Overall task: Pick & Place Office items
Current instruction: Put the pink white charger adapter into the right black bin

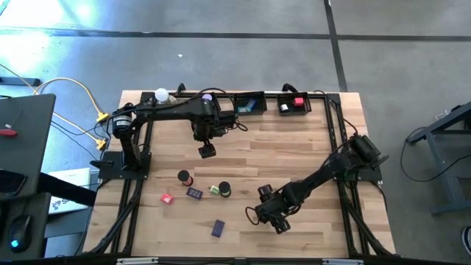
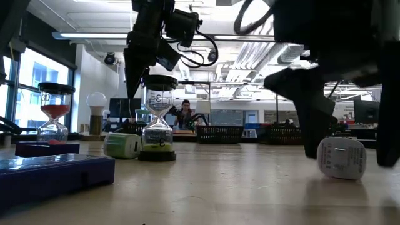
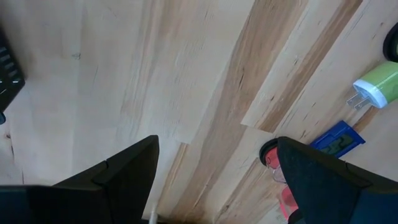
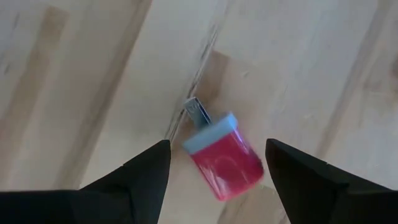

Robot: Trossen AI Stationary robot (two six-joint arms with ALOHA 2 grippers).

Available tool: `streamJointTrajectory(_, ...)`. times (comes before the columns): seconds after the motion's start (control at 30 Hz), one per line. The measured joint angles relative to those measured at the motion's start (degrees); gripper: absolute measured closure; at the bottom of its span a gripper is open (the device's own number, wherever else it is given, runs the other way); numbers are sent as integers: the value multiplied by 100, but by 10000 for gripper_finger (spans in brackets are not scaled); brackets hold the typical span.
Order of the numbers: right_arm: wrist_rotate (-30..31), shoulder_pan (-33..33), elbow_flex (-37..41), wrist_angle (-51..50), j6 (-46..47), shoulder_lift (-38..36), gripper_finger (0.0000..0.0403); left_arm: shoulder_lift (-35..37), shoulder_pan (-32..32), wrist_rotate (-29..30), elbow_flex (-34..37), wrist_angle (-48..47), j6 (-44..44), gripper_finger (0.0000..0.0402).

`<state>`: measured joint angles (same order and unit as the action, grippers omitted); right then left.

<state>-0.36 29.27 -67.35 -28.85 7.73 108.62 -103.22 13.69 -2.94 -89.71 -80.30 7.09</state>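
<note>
A small red item with a pale blue cap and a metal plug (image 4: pixel 221 158) lies flat on the wooden table. My right gripper (image 4: pixel 217 146) is open just above it, one finger on either side, touching nothing. In the high view that gripper (image 1: pixel 271 218) hides the item. My left gripper (image 1: pixel 207 152) hangs open over bare table, farther back and to the left. Near it stand a red hourglass (image 1: pixel 184 177) and a black-capped hourglass (image 1: pixel 224 191). A pink block (image 1: pixel 167 198), a blue block (image 1: pixel 194 193), a green plug (image 1: pixel 215 190) and a purple block (image 1: pixel 218 228) lie on the table.
Three black trays (image 1: pixel 250 103) (image 1: pixel 294 104) stand at the far edge, the right one holding a red item. A white ball (image 1: pixel 161 95) sits at the back left. Black frame rails (image 1: pixel 140 147) run along the table's sides. Bare wood lies between the two grippers.
</note>
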Motion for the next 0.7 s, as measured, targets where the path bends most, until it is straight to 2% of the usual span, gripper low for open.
streamJointTrajectory(0.4,46,-6,-9,165,-157,68,157,0,0,0,0,-2,25,82)
streamJointTrajectory(0.7,29,-8,-9,21,-58,103,220,0,-17,2,0,-2,33,82)
